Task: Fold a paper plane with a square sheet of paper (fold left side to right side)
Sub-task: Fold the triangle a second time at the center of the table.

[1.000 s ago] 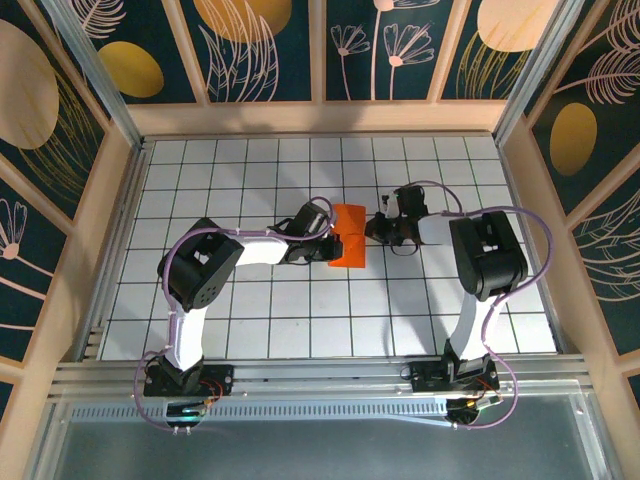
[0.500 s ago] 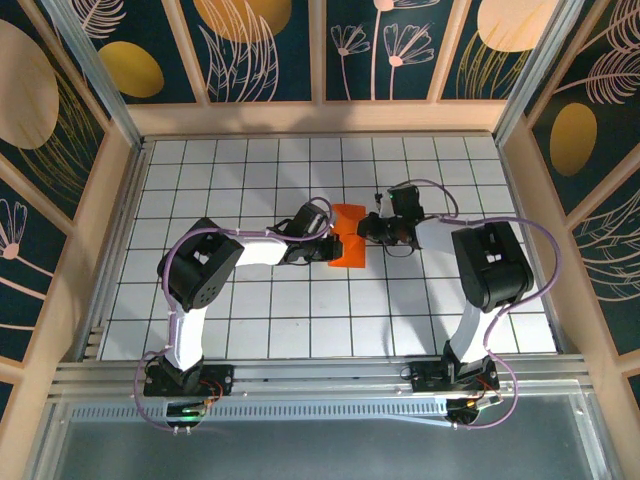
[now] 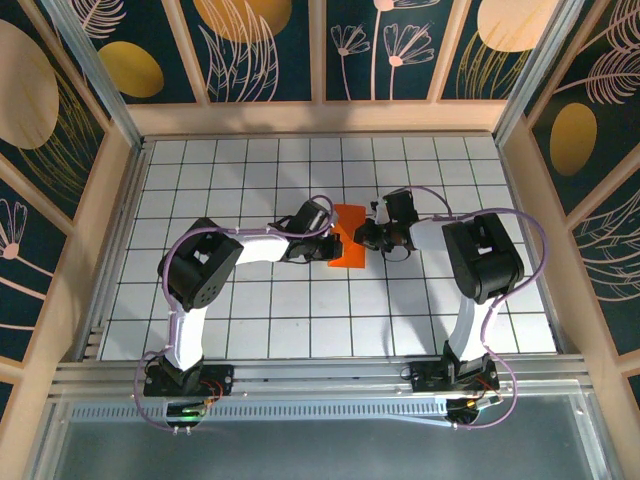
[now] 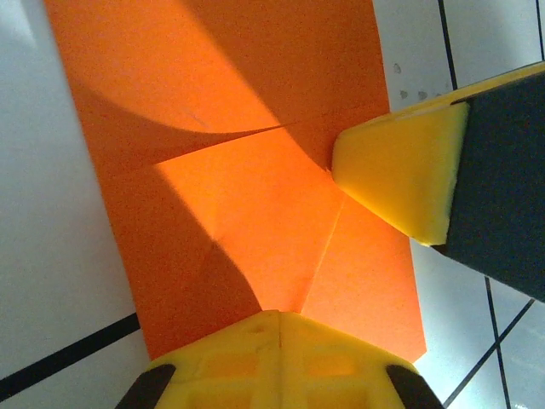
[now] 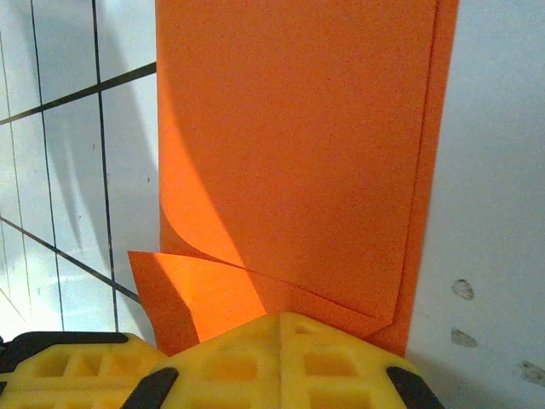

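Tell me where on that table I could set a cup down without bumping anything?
The far tile rows of the table, between the paper and the back wall, are bare. So are the near rows between the left arm and right arm. It is crowded at the centre, where the left gripper and right gripper meet on the paper.

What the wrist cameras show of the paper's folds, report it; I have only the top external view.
Observer: Left wrist: the orange paper carries creases meeting beside the right tool.
Operator: Right wrist next.
Observer: The top layer lies slightly offset, so a strip of the lower layer shows along one long edge.
Operator: Give me the left tool.
Observer: The left tool is shut, its tip at the paper's near edge.
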Action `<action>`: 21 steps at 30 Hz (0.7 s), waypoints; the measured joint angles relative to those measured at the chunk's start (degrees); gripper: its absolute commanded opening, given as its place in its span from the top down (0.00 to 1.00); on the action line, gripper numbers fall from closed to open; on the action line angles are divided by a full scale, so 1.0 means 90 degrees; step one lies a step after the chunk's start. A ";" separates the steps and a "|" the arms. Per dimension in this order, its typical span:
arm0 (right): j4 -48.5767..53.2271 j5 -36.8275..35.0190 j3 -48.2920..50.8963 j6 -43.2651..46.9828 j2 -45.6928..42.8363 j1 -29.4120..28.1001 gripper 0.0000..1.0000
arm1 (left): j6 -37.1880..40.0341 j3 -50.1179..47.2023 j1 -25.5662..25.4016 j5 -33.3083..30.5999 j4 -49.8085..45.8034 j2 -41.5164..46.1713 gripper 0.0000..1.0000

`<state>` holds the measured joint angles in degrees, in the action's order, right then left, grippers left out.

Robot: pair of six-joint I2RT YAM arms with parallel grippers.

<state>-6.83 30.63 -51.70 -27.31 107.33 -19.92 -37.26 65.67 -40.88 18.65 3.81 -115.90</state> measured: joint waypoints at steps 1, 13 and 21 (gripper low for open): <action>0.0002 -0.0002 0.0000 0.0000 0.0000 0.0000 1.00 | 0.0000 0.0002 0.0000 0.0024 -0.0002 0.0000 1.00; 0.0012 -0.0017 0.0000 0.0024 0.0000 -0.0002 1.00 | -0.0080 0.0012 0.0007 0.0597 0.0136 -0.0075 1.00; 0.0015 -0.0019 0.0000 0.0024 0.0000 -0.0005 1.00 | -0.0085 0.0087 0.0007 0.0709 0.0192 -0.0202 1.00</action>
<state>-6.70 30.46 -51.70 -27.09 107.33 -19.97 -38.02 66.46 -40.82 25.04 5.54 -117.71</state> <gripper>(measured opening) 0.051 0.048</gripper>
